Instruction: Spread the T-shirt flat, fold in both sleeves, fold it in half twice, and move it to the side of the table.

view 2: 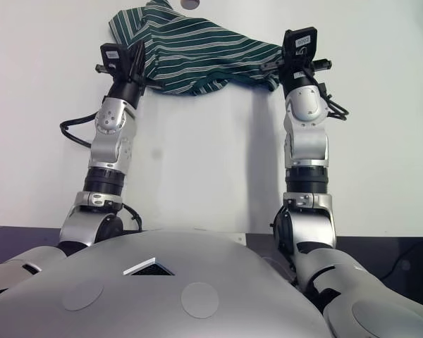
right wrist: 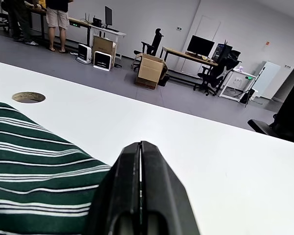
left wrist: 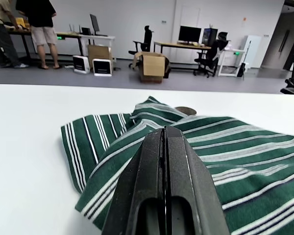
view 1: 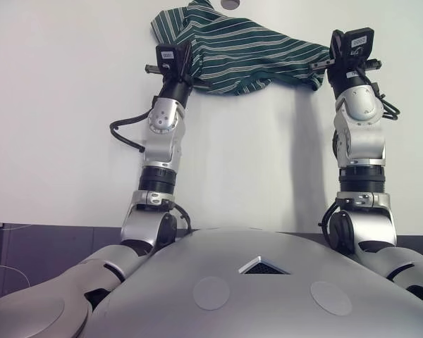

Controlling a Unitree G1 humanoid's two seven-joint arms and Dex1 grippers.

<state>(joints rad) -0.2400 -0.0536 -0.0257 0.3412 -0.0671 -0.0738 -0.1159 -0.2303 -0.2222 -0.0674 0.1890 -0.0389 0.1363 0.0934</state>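
Observation:
A green T-shirt with white stripes [view 1: 243, 56] lies bunched at the far middle of the white table [view 1: 63, 141], stretched between my two arms. My left gripper [view 1: 188, 65] is shut at the shirt's left end; in the left wrist view its fingers [left wrist: 165, 147] press together with striped cloth [left wrist: 245, 161] spread just beyond them. At the shirt's right end my right gripper [view 1: 324, 63] is shut too, with the cloth [right wrist: 34, 166] running off from beside its closed fingers [right wrist: 139, 161]. A fold with the collar [left wrist: 149, 110] sticks up at the far side.
A round cable hole [right wrist: 28, 97] sits in the tabletop just beyond the shirt. Bare table stretches to the left, to the right [view 1: 409, 141] and toward me. Past the table's far edge are desks, chairs and cardboard boxes [left wrist: 152, 66].

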